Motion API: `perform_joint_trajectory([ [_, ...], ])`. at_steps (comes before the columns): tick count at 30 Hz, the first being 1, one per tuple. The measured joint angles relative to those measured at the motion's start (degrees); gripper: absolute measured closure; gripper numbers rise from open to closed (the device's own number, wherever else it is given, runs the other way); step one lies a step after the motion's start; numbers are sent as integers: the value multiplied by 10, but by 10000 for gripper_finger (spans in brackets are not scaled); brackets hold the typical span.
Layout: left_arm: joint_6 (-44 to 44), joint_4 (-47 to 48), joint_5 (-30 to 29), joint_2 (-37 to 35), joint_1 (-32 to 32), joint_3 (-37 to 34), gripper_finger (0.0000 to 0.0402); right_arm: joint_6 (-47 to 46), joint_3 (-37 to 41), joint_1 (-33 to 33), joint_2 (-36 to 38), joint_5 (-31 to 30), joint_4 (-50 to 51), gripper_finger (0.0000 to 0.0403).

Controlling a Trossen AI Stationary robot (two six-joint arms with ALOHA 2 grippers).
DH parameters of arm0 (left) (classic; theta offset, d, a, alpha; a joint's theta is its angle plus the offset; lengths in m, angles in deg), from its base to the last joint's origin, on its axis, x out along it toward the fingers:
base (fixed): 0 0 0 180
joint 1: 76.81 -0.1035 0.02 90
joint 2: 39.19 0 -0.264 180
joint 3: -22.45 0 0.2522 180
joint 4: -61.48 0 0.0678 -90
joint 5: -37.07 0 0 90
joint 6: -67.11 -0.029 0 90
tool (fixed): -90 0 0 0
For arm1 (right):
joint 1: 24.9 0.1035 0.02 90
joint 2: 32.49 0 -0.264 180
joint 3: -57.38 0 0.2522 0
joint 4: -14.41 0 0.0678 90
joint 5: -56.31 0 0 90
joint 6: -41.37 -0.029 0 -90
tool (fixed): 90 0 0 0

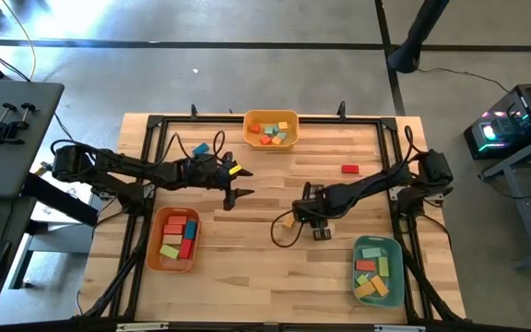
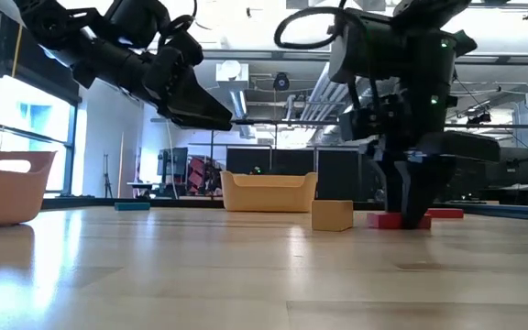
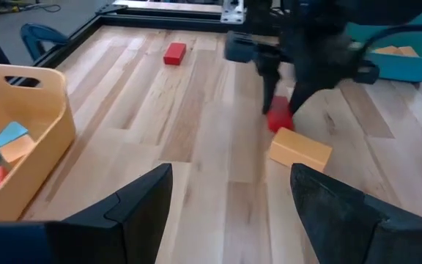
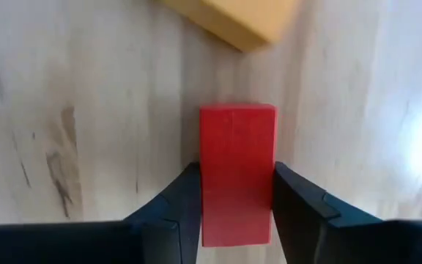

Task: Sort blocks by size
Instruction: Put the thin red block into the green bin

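The left gripper point(image 1: 233, 184), toward nine o'clock of the wooden table point(image 1: 247, 267), is held spread above it, grasping nothing. Just right of centre, the right gripper point(image 4: 237, 209) is clamped on a red rectangular block point(image 4: 237, 172), an orange block point(image 3: 300, 150) just beside.

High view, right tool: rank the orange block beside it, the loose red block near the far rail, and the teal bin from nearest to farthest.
From the right tool, closed around a red block on the table:
1. Orange block, on the table just beside it, toward the left arm.
2. Loose red block, toward the far rail.
3. Teal bin, at the table's near right corner.
The last two are fairly close to call.
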Motion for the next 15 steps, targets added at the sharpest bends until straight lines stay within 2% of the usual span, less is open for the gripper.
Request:
perform_joint_trajectory([
  [3, 2, 1, -13, 0, 14, 0, 138, -96, 1, -1, 13, 21, 12, 276],
  [6, 9, 4, -40, 0, 33, 0, 138, -155, -15, 21, 34, 31, 68, 276],
  [11, 29, 4, -85, 0, 78, 0, 138, -268, -95, 90, 72, -3, 173, 276],
  [15, 38, -5, -131, 0, 124, 0, 138, -413, -151, 168, 84, 18, 237, 276],
])
